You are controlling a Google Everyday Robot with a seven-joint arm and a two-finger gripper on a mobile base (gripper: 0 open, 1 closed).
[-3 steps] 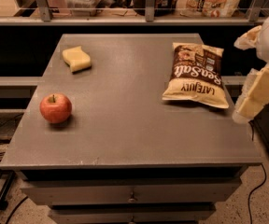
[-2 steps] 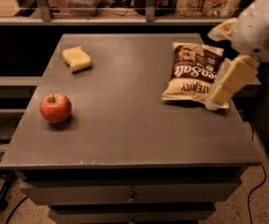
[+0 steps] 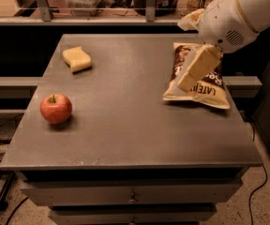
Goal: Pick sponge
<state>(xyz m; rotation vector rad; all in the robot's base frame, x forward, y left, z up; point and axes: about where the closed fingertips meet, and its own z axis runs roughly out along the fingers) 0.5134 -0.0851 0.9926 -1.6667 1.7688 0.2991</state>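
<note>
Swinging in from the right edge of the view over the last second, the gripper [image 3: 189,81] now hangs above the chip bag [image 3: 209,92] on the right side of the bench [image 3: 135,144], carrying nothing; it is fully open. Nearest the front, toward the left, a red apple [image 3: 56,108] stands upright, well apart from everything else. Further back on the right lies the chip bag, flat on the bench under the gripper. Farthest off, near the back left corner, sits the sponge [image 3: 77,59], a pale yellow foam block lying flat with its wavy sides showing, alone on bare surface and well apart from both the apple and the gripper. It is probably very light and soft, so it should compress readily and call for little force, though a hard squeeze could make it bulge or spring aside. Its foam skin looks grippy rather than slippery, and it is not fragile. The likely best hold is across the narrower width at mid-length, coming straight down from above, low enough on the sides that the block does not tip or skid along the smooth bench.
</note>
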